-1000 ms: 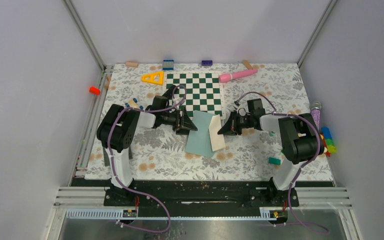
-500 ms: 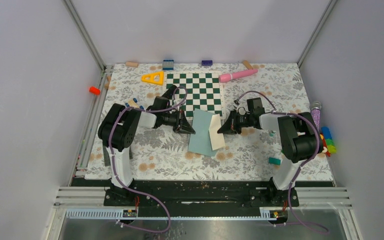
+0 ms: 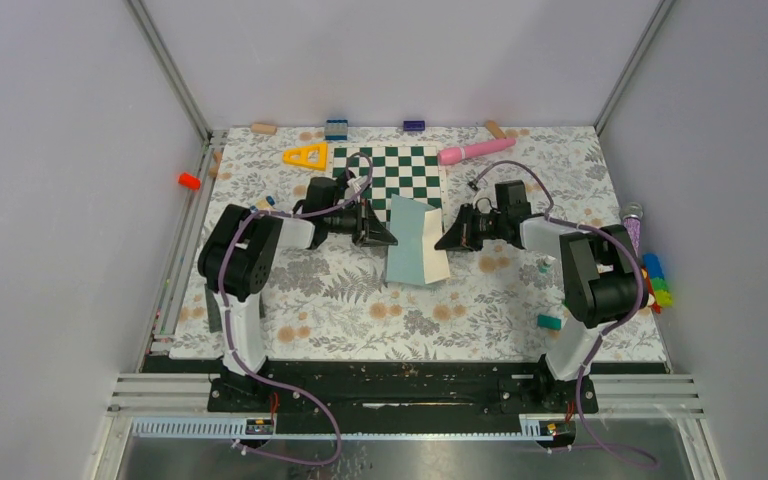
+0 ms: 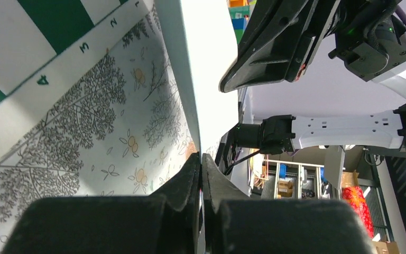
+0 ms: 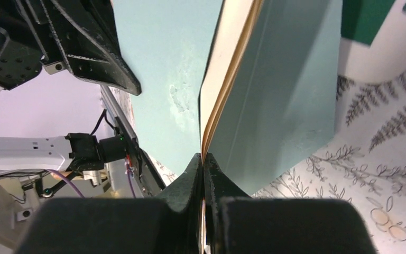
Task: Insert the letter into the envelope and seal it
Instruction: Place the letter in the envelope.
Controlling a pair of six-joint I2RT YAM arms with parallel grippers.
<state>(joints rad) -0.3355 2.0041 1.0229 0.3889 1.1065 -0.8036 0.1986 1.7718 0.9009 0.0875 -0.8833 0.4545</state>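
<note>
Mid-bench, the envelope point(image 3: 412, 255) stands tented at the chessboard's point(image 3: 390, 180) near edge. The left gripper point(image 4: 201, 159) is clenched on its left edge. The right gripper point(image 5: 203, 157) pinches the letter point(image 5: 224, 53) against its right side. A yellow triangle point(image 3: 306, 155) and a pink stick point(image 3: 475, 150) lie near the far edge.

A green-white chessboard point(image 3: 392, 172) lies between a yellow triangle point(image 3: 305, 164) and a pink stick point(image 3: 475, 150)
</note>
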